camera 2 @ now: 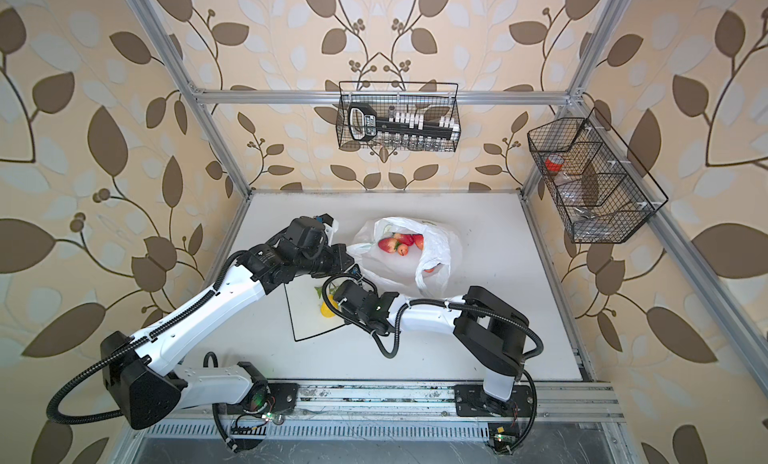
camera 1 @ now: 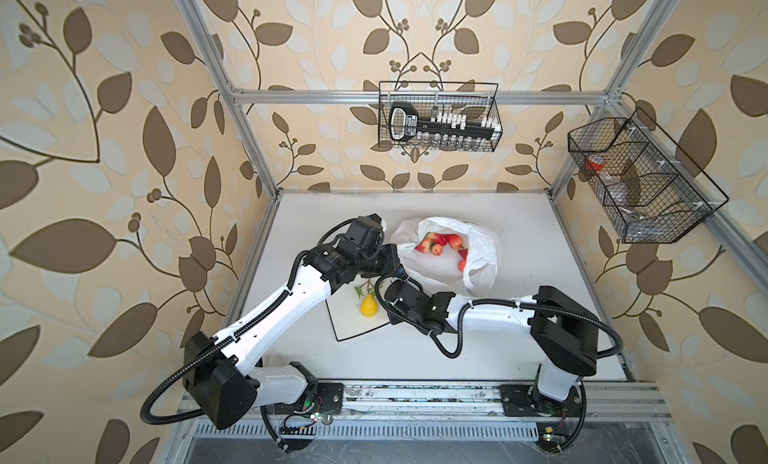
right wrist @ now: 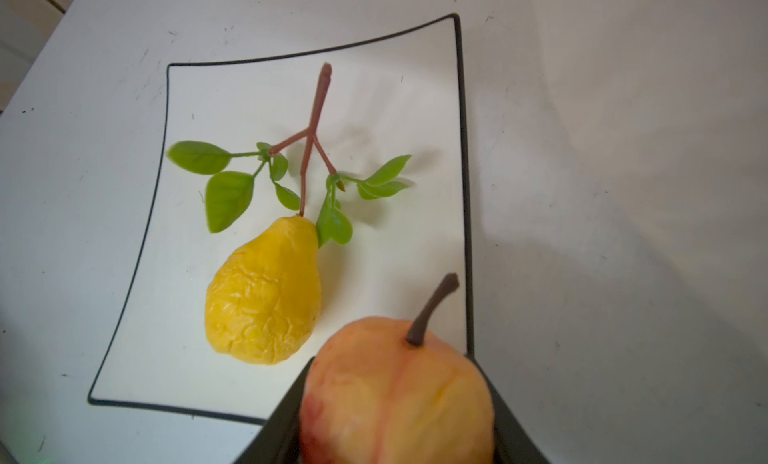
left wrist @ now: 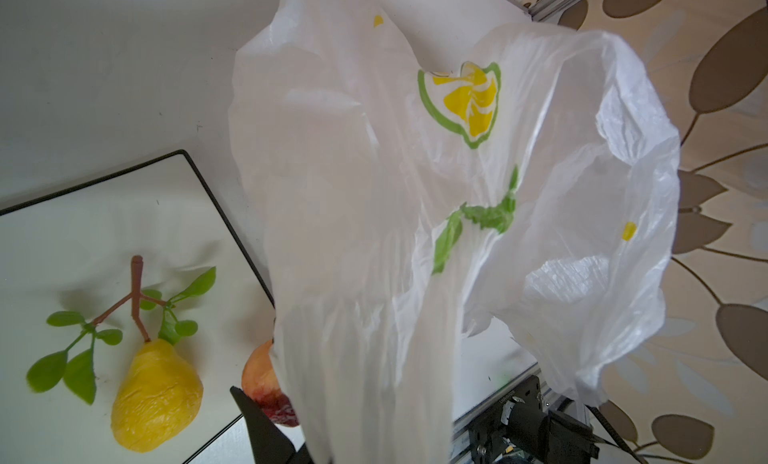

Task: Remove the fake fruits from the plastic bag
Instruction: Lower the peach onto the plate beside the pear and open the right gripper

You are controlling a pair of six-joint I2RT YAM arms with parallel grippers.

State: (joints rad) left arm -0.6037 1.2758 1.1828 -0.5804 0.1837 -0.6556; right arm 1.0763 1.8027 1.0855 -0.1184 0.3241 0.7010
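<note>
– While both top views look down on it, what does the white table (camera 1: 519, 341) carry?

– Toward the back lies the plastic bag (camera 1: 432, 274), its mouth gaping, with red fruits (camera 1: 434, 242) heaped inside. Just beside it, nearer the front, sits a square black-rimmed plate (camera 1: 353, 329) with the yellow pear (camera 1: 368, 307) on it.

– And the room?

– Beige wallpaper (camera 1: 104, 150) with brown leaves covers every side. An aluminium frame (camera 1: 374, 95) runs along the edges. A black wire basket (camera 1: 440, 143) hangs on the back rail and a partitioned basket (camera 1: 660, 227) on the right one. The left arm (camera 1: 274, 312) reaches to the bag's near edge, and the right arm (camera 1: 494, 316) crosses to the plate.

– What does the left wrist view give?

– Bag film, printed with a lemon slice and green leaves, spreads crumpled from the left gripper (left wrist: 316, 453), whose jaws are closed, pinching the plastic. Beside the bag, plate and pear lie on the pale, faintly scuffed tabletop.

– The right wrist view?

– The right gripper (right wrist: 395, 424) clamps the orange-pink fruit (right wrist: 399, 383), its brown stem showing, over the plate's corner and close to the pear. Whether the fruit touches the plate cannot be told. The table around it is matte white with small dark specks.
</note>
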